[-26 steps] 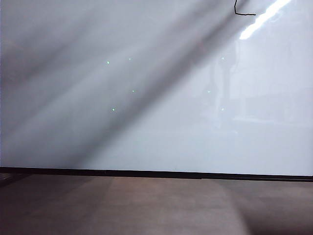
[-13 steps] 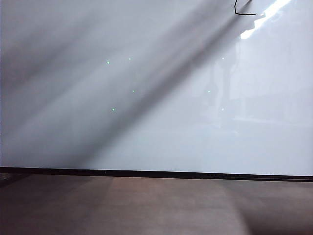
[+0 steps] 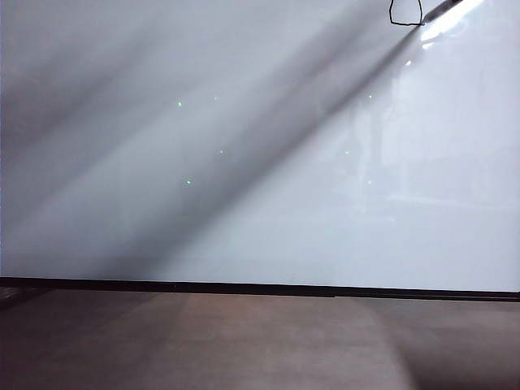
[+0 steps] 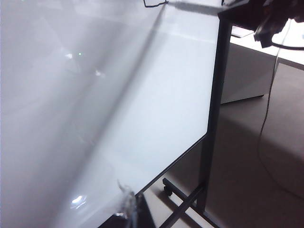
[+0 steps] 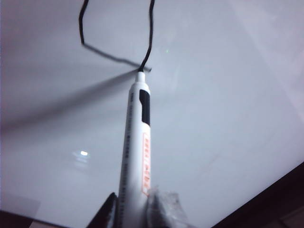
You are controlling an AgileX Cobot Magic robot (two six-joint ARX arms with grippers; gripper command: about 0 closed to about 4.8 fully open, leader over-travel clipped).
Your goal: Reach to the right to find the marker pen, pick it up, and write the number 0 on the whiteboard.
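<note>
Right gripper (image 5: 132, 209) fingers clamped on marker pen (image 5: 137, 142), tip pressed to whiteboard (image 3: 244, 162) at upper right to close the number 0 (image 3: 405, 12). Left gripper (image 4: 128, 204): opening indeterminate, nothing seen held.

**Off-task items in frame**

Brown floor (image 3: 260, 349) runs below, darker at both sides in the exterior view. Black stand upright (image 4: 214, 104) goes down to a wheeled foot (caster (image 4: 167, 191) just visible near the base). Behind it a pale grey block (image 4: 244, 71), possibly a cabinet or desk, too blurred to confirm. Thin cable (image 4: 266, 109) hangs down beside it over the floor.
</note>
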